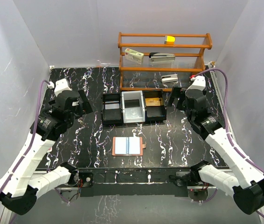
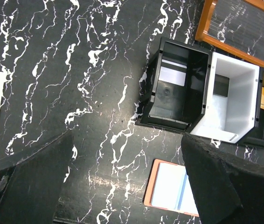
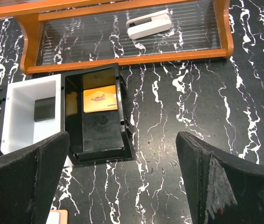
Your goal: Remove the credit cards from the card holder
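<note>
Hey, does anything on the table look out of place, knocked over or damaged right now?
Nothing stands out. The card holder lies open and flat, not askew; the three-part tray sits upright behind it with an orange card lying in its right compartment. Nothing spilled or visibly damaged.

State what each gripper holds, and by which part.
Nothing is held: left gripper and right gripper stand open and empty; the salmon-pink bifold card holder lies untouched.
</note>
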### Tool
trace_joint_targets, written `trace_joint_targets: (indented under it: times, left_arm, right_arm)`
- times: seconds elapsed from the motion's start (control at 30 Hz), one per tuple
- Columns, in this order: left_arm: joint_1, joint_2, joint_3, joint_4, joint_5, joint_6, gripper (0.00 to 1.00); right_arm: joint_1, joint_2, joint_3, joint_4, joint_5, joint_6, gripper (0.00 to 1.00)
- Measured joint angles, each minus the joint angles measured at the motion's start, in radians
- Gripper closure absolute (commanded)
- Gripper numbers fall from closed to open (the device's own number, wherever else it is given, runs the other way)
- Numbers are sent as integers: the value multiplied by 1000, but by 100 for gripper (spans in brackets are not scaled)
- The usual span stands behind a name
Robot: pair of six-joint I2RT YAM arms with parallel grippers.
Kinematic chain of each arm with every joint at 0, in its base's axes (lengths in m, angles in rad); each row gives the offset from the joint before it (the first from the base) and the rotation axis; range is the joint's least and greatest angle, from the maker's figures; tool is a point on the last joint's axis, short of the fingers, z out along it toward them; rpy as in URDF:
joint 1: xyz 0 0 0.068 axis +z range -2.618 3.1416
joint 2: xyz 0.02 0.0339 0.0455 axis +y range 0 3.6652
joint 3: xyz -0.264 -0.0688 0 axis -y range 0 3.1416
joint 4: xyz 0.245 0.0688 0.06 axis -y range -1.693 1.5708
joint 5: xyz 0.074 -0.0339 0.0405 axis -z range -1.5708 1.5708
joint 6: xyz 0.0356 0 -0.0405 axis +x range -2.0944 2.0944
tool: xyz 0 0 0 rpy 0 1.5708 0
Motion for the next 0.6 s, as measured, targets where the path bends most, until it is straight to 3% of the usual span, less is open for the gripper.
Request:
trace_joint_targets:
  times: [0.3,0.6]
  left_arm:
    - [0,129,129,-160,-83,-65,1]
    - [0,145,247,-204,-101,-30,1]
  right_arm:
    - [-29,-3,167,-49,-136,-75,2]
    - [-29,-19,330,-85,-154,-107,2]
